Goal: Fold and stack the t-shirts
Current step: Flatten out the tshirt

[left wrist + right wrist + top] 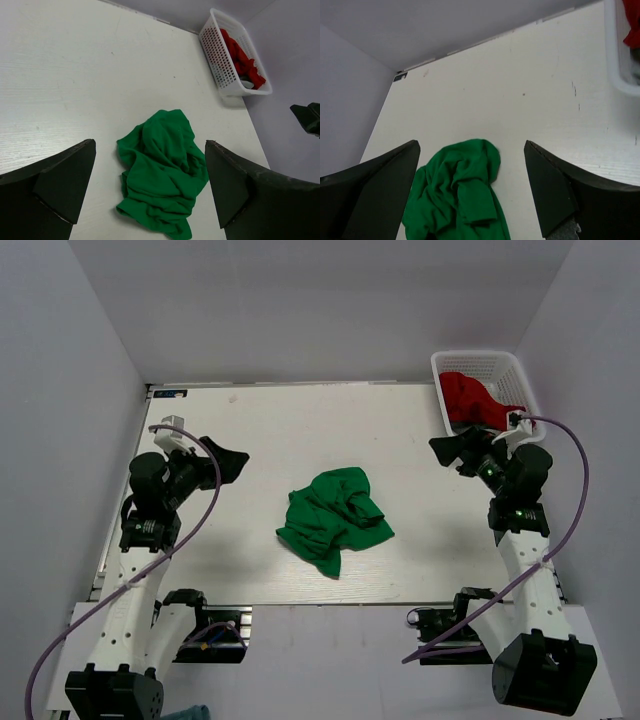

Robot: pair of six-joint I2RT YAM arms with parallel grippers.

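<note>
Two t-shirts wait to be folded, and neither has been started. The green t-shirt [333,520] lies crumpled in a heap at the middle of the worktop [300,425], a little nearer the near edge than the far one. The red t-shirt [468,397] is bunched inside a white mesh basket [478,358] at the far right corner. The left jaws hover by the left edge and the right jaws hover by the right edge, just in front of the basket. Both pairs are spread wide and hold nothing.

The main risk, as I judge it, lies in the green heap itself. Its layers are rolled over one another, and no hem, collar or sleeve can be told apart with certainty. A pinch taken blindly would likely catch several thicknesses at once, so the shirt would lift as a lump instead of opening flat. Pulling it towards the near edge to spread it could drag cloth over that edge. If both arms reach into the same small heap, they could knock each other. The basket looks light. Soft cotton may snag on its mesh when the red shirt is drawn out, so the basket could tip or slide along the right edge.
</note>
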